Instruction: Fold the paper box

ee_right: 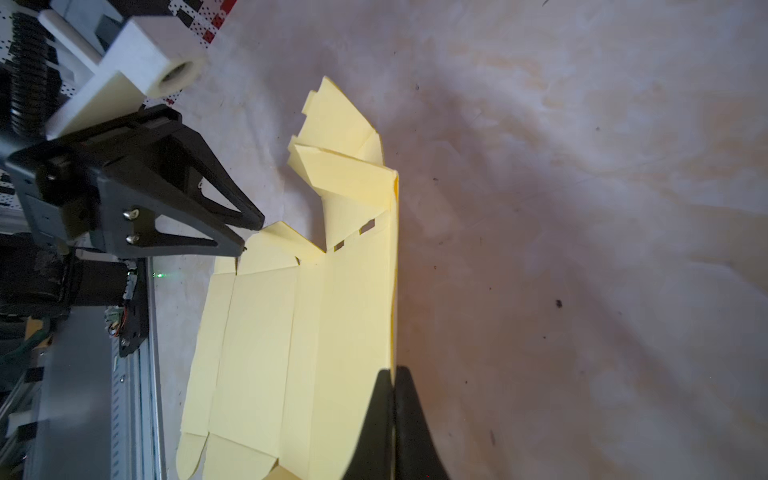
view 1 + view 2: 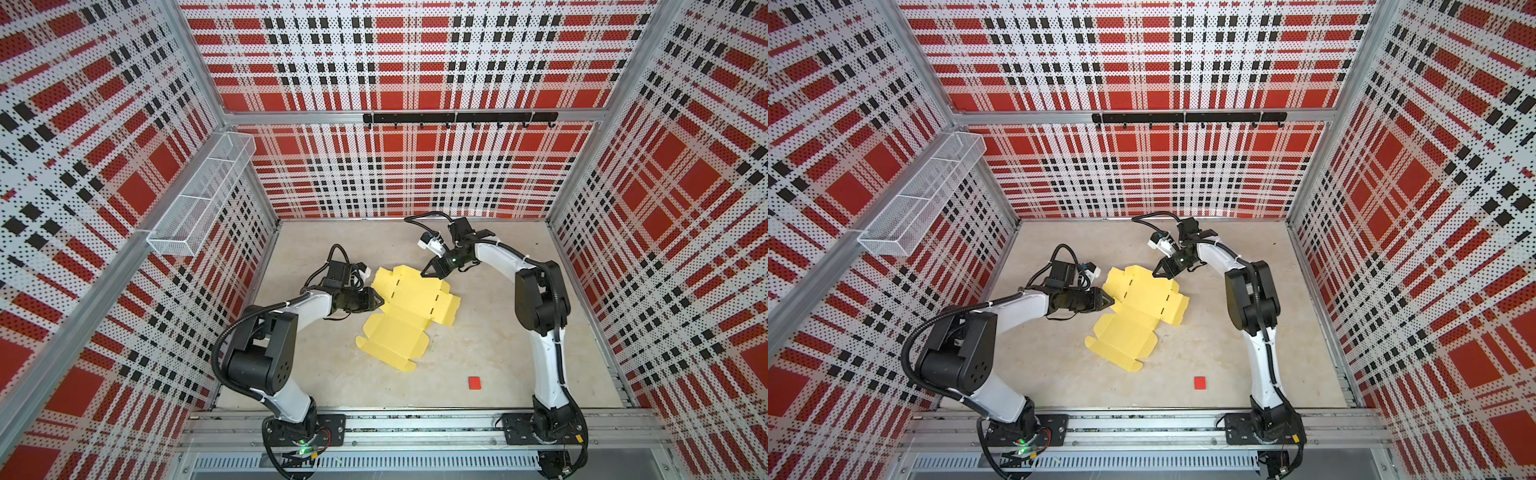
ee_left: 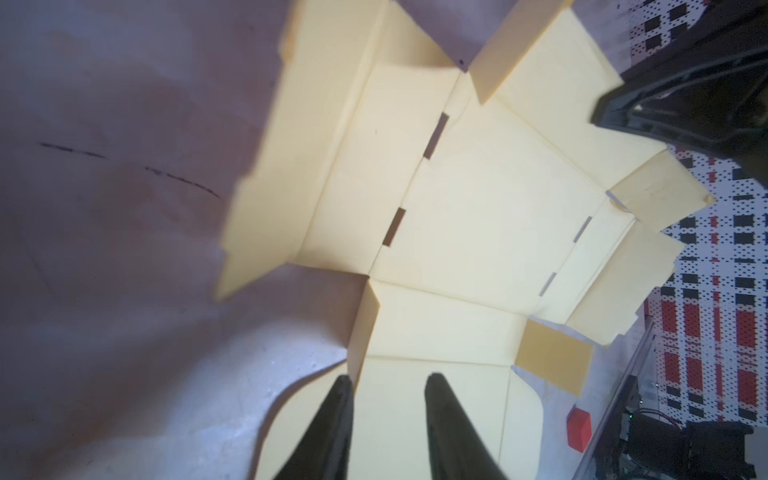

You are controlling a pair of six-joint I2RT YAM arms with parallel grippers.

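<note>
The right gripper (image 1: pixel 392 395) is clamped tight on a raised side panel of the paper box (image 1: pixel 291 332), pinching the thin card. In a top view the right gripper (image 2: pixel 429 272) sits at the sheet's 1 o'clock edge. The left gripper (image 3: pixel 388 390) has its jaws narrowly parted over a flap at the 10 o'clock edge. The box lies mostly unfolded near the middle of the table (image 2: pixel 498 332). A red square (image 2: pixel 475 382) lies well apart from it, between 4 and 5 o'clock.

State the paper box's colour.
Pale yellow; the paper box shows best in a top view.
</note>
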